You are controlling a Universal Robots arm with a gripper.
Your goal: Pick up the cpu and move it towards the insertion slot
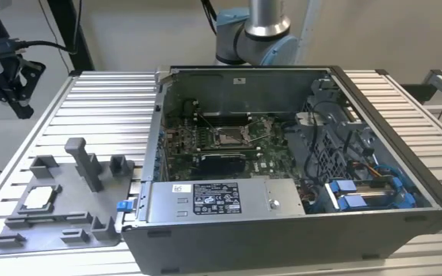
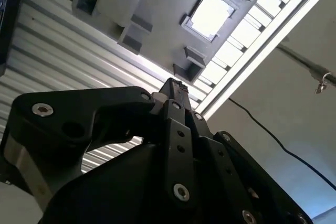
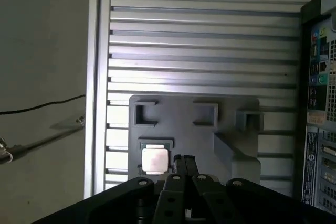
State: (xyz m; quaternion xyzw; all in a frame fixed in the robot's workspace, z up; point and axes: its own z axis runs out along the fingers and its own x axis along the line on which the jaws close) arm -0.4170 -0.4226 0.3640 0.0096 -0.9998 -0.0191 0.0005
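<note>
The slatted metal table (image 1: 98, 103) carries the whole set-up. An open computer case (image 1: 282, 236) lies across its middle, with the motherboard facing up. The arm (image 1: 259, 34) rises behind the case's far wall.

A grey fixture plate (image 1: 60, 227) with upright blocks and shallow recesses lies flat on the slats, just beside the case on the exterior view's left.

The black gripper (image 3: 184, 159) is raised clear of the fixture plate and touches nothing. In both wrist views its jaws are pressed together, with nothing between them. In the exterior view it hangs at the left edge, above the table's left side and well apart from the case.

The insertion slot (image 1: 229, 136) sits near the middle of the motherboard inside the case. It is a square silver frame with thin wire levers at its sides.

The cpu (image 1: 39, 198) lies flat in a square recess of the fixture plate, on the side away from the case. Its pale metal top faces up. It is well apart from the insertion slot.
</note>
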